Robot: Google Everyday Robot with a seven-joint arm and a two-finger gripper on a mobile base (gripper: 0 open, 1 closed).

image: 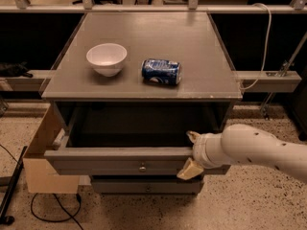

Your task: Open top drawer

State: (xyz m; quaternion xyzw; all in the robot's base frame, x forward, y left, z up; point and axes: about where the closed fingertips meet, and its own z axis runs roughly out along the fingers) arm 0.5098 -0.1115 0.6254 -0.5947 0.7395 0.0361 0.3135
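Note:
The top drawer of the grey cabinet stands pulled well out toward me, its grey inside showing dark and with nothing visible in it. Its small round knob sits at the centre of the flat front. My gripper, on a white arm reaching in from the right, is at the right end of the drawer front, straddling its top edge.
On the cabinet top stand a white bowl and a blue can lying on its side. A lower drawer front shows beneath. A cardboard box leans at the left, with cables on the speckled floor.

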